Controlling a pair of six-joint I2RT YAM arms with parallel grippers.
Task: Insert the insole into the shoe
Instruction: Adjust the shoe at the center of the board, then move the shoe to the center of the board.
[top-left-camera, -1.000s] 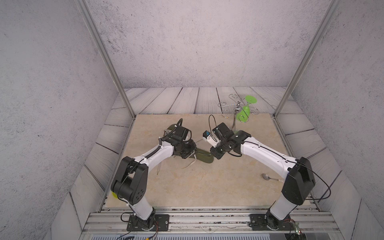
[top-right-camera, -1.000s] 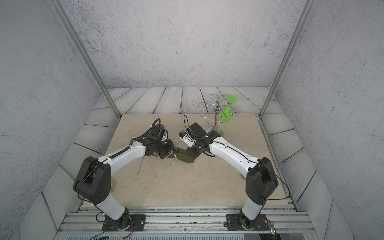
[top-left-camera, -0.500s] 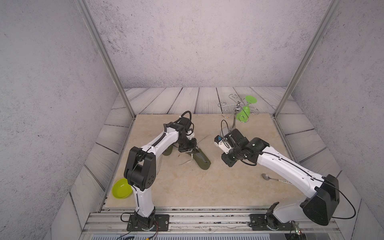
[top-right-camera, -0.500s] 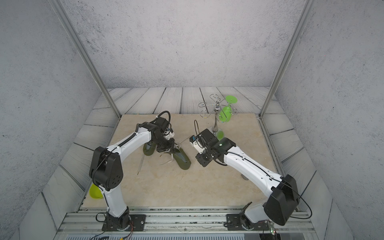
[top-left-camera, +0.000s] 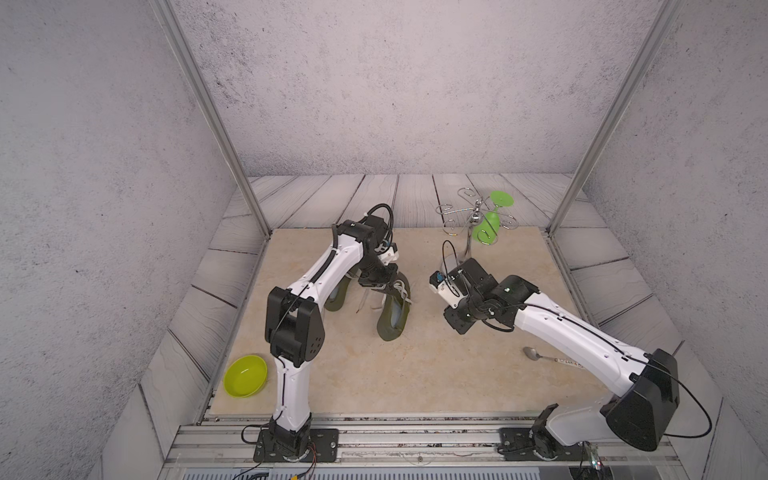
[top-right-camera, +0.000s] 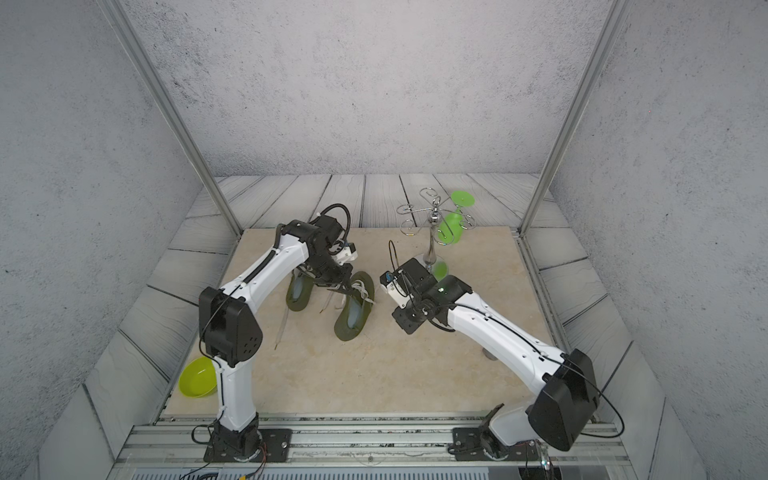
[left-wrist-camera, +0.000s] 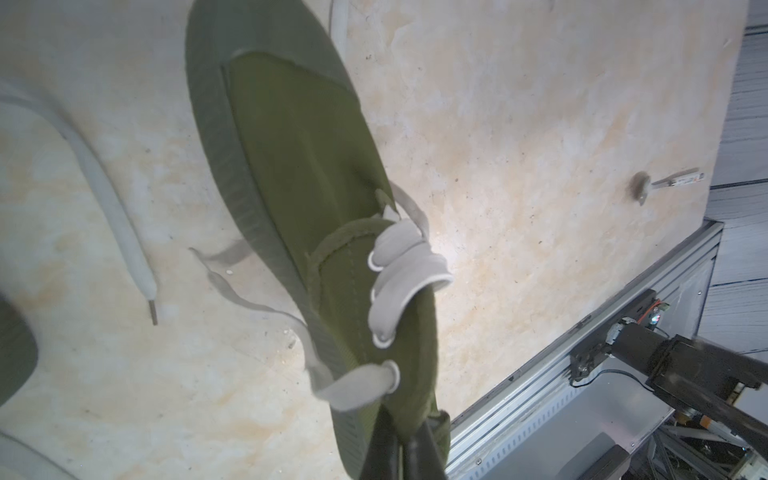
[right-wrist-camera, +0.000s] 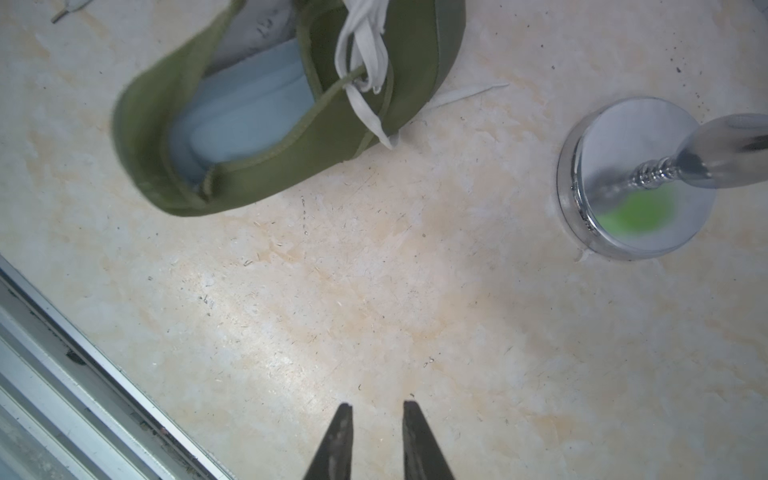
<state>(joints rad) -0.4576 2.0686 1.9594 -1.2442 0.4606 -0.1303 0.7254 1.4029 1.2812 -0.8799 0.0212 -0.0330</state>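
An olive green shoe (top-left-camera: 390, 322) (top-right-camera: 351, 318) is held up over mid-table with a pale blue insole (right-wrist-camera: 245, 112) inside it, seen through the opening. My left gripper (top-left-camera: 384, 289) (left-wrist-camera: 401, 446) is shut on the shoe's (left-wrist-camera: 299, 166) fabric upper edge near the white laces (left-wrist-camera: 399, 266). In the right wrist view the shoe (right-wrist-camera: 357, 137) is beyond the right fingertips, well apart from them. My right gripper (top-left-camera: 457, 326) (right-wrist-camera: 376, 409) hovers over bare table to the shoe's right, jaws slightly apart, nothing between them.
A second olive shoe (top-left-camera: 336, 297) lies behind the left arm, with a loose lace (left-wrist-camera: 104, 195) beside it. A chrome glass rack (top-left-camera: 476, 216) holding green glasses stands back right, its base (right-wrist-camera: 636, 178) near the right gripper. A lime bowl (top-left-camera: 245, 376) sits front left. A spoon (top-left-camera: 534, 353) lies right.
My right gripper has pulled away from the shoe toward the right. The left arm has reposed, kept its hold on the shoe and turned it so the heel points more toward the front.
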